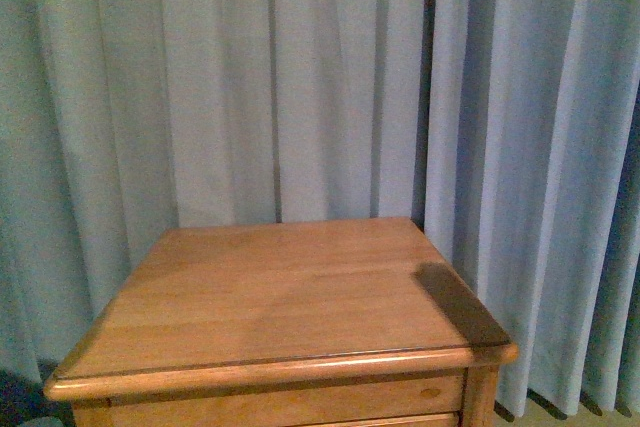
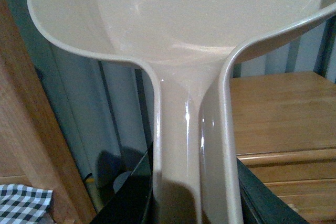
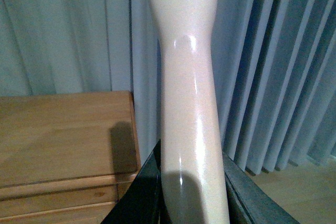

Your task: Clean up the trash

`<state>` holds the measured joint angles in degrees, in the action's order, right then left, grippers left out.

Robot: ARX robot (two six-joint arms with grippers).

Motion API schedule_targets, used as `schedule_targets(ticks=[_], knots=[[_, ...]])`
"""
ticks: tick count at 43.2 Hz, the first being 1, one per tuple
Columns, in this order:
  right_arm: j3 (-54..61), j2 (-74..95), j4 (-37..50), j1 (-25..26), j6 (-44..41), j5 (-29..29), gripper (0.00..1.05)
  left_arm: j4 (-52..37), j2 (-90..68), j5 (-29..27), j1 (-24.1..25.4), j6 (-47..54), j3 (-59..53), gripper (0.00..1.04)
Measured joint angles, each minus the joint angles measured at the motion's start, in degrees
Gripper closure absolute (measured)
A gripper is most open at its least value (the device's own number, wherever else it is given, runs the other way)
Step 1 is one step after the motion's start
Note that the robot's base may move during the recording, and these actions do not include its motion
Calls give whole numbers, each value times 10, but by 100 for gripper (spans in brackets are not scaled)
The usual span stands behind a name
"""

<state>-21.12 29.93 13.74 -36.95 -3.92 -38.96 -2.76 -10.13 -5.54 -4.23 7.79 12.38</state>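
The trash is not showing in any of the three views, so where the wad is lying cannot be told. None is appearing on the top of the wooden bench (image 1: 290, 287), which is standing in front of a pale curtain (image 1: 300, 77). The left hand (image 2: 191, 198) is clamping its dark fingers (image 2: 131, 195) around the stem of a beige dustpan (image 2: 184, 14), with the scoop reaching out over the gap beside the bench. The right hand (image 3: 191, 192) is closing in the same way around a pale handle (image 3: 184, 77) (a brush, most likely, though its working end is lying outside the picture). Judging by the task, a crumpled tissue wad is going to be very light and soft. It is likely to skid or roll ahead of any push and to spring out of a loose pinch. Since both hands are already holding tools, sweeping it into the pan is looking wiser than grasping it. As for containers, the part of the dustpan's scoop in view is holding nothing, only a glossy sheen. A checked cloth (image 2: 23, 203) is peeking in low beside the bench.
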Motion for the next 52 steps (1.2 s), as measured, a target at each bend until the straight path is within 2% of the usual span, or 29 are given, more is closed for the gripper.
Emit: schedule_targets(ticks=[52], knots=[[3, -2, -1, -2, 0, -1, 85, 1, 2, 0, 1, -2, -3, 80]])
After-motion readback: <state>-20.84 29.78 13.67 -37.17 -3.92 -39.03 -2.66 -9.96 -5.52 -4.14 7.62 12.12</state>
